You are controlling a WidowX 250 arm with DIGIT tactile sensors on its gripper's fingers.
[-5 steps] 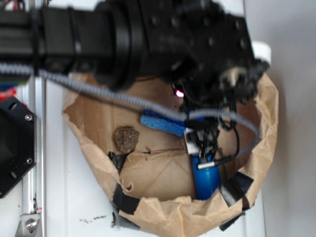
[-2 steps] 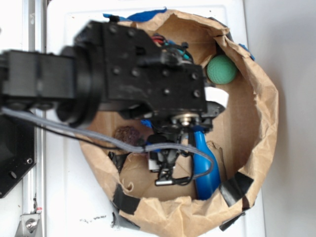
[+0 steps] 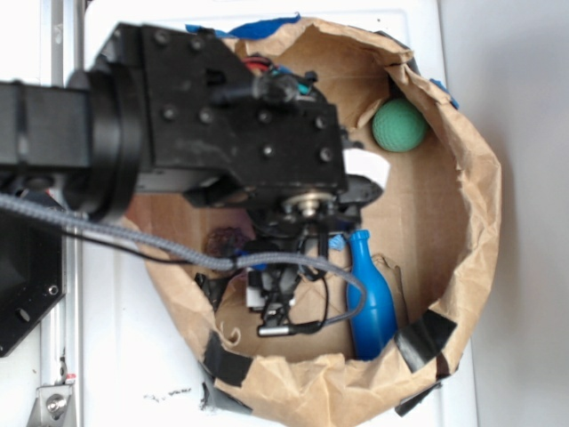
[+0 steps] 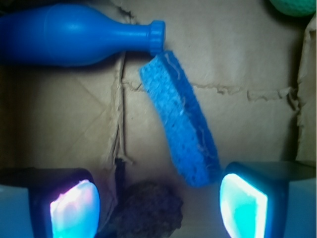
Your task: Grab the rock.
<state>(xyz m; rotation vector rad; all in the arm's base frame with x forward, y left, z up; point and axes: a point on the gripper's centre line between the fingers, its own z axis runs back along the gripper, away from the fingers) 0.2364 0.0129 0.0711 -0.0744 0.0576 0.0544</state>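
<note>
The rock (image 4: 148, 210) is a dark, bumpy lump on the cardboard floor. In the wrist view it lies between my two glowing pads, closer to the left pad (image 4: 74, 210) than to the right pad (image 4: 243, 206), touching neither. In the exterior view much of the rock (image 3: 222, 240) shows beside the arm. My gripper (image 4: 158, 208) is open above it; in the exterior view its jaws are hidden under the black wrist. The blue flat sponge (image 4: 181, 129) lies just beyond the right pad.
A blue plastic bottle (image 4: 74, 34) lies on the floor beyond the sponge; it also shows in the exterior view (image 3: 369, 298). A green ball (image 3: 398, 124) sits at the far side. Brown paper walls (image 3: 471, 205) ring the area.
The arm has swung left from over the blue bottle to over the rock. The green ball, hidden before, is in view. The objects have not moved.
</note>
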